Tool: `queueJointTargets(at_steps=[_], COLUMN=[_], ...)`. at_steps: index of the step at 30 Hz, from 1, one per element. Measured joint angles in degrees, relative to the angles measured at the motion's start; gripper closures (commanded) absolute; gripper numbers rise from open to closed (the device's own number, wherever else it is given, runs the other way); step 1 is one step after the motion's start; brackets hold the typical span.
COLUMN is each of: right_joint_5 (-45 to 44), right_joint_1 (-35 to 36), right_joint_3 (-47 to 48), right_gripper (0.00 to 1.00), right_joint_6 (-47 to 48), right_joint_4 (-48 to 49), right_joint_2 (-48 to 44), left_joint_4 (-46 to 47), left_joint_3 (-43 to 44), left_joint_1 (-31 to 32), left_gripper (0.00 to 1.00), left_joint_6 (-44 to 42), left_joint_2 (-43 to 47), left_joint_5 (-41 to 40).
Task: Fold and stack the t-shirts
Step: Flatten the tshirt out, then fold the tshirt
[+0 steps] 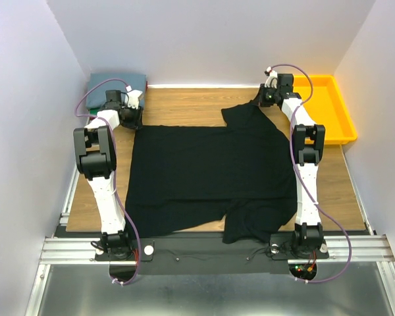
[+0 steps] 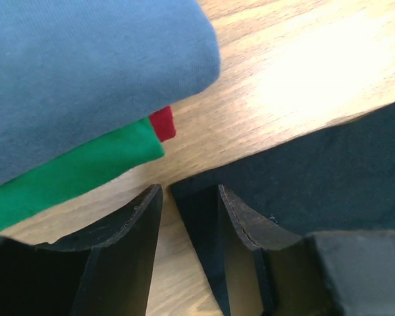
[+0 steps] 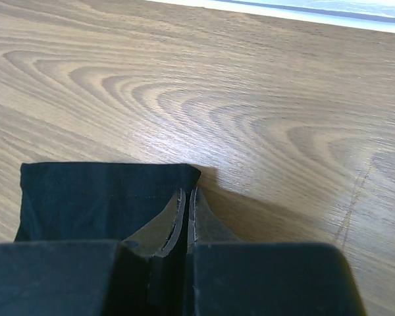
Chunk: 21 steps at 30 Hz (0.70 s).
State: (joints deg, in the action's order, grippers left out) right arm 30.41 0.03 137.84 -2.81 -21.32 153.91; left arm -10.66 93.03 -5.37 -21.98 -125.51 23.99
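A large black t-shirt [image 1: 204, 171] lies spread flat across the wooden table. My left gripper [image 1: 135, 118] is at its far left corner. In the left wrist view that gripper [image 2: 188, 191] is open, with the tip of the black corner [image 2: 316, 171] lying between its fingers. My right gripper [image 1: 263, 100] is at the shirt's far right corner. In the right wrist view it [image 3: 189, 192] is shut on the black hem [image 3: 92, 197]. A folded stack [image 1: 115, 82] sits at the far left: slate grey-blue tee [image 2: 85, 72] on top, green [image 2: 72, 174] and red [image 2: 162, 123] beneath.
A yellow plastic bin [image 1: 345, 115] stands at the far right, beside the right arm. White walls close in the table on three sides. Bare wood [image 1: 184, 105] shows along the far edge between the two grippers.
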Motion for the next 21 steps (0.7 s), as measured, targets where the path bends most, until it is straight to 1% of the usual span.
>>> queueJointTargets(at_steps=[8, 10, 11, 13, 21], right_joint_5=[0.3, 0.3, 0.3, 0.3, -1.0], right_joint_1=[0.0, 0.0, 0.0, 0.0, 0.0], right_joint_3=[0.0, 0.2, 0.6, 1.1, 5.9], right_gripper=[0.99, 0.99, 0.99, 0.99, 0.99], right_joint_6=[0.0, 0.0, 0.0, 0.1, 0.4], right_joint_4=[0.4, 0.4, 0.3, 0.4, 1.2], right_joint_2=[0.0, 0.0, 0.0, 0.0, -0.2], left_joint_4=[-1.8, -2.4, -2.6, -2.8, -2.4], left_joint_3=[0.8, 1.6, 1.9, 2.6, 2.8], left_joint_1=[0.0, 0.0, 0.0, 0.0, 0.0], left_gripper=[0.8, 0.87, 0.93, 1.0, 1.0], left_joint_6=[-0.9, -1.0, -0.9, -1.2, -1.1], left_joint_2=[-0.2, -0.5, -0.7, -1.2, -1.4], left_joint_5=[0.1, 0.6, 0.8, 1.4, 2.2])
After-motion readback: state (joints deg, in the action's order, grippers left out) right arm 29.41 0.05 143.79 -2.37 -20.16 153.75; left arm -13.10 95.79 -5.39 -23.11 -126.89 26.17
